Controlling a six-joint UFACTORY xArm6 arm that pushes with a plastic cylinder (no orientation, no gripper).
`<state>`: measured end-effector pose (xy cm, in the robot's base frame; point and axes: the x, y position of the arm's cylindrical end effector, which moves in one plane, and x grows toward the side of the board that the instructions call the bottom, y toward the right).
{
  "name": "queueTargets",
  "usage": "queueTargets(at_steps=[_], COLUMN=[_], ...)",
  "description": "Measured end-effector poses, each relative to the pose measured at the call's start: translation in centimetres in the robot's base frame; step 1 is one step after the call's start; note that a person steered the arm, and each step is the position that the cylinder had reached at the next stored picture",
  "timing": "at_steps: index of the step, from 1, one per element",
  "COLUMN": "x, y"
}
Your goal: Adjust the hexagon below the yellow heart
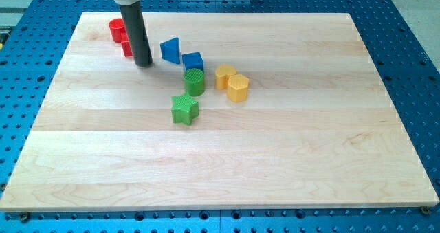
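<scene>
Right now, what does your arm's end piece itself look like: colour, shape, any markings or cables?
It is a straight, round, dark grey to black rod with a smooth matte surface, ending at my tip. At the view's top it widens into a plain pale grey collar, with a wider black part above it bearing faint pale marks, too small to read. No cables, sleeves or other markings show.

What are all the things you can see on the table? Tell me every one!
red blocks: two, red, top left, partly hidden behind the rod
blue triangular block: one, blue, right of the rod
blue cube: one, blue, beside the triangular one
green cylinder: one, green, below the blue cube
green star: one, green, below the cylinder
yellow heart: one, yellow, right of the cylinder
yellow hexagon: one, yellow, touching the heart's lower right
wooden board: one, pale wood
blue table: one, blue, around the board
my tip: one, dark, between red and blue blocks
</scene>
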<state>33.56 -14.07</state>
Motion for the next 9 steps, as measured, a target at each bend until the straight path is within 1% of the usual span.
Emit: queueTargets(at_steps=[1, 2, 3, 4, 5, 6, 7, 8, 9], x=[-2.8, -3.6, -5.9, -1.5, 9.8, 14.5, 13.5, 11.1, 7.9], y=[0.7, 6.4, 15.3, 22.8, 27.4, 27.3, 23.4, 21.6, 21.7])
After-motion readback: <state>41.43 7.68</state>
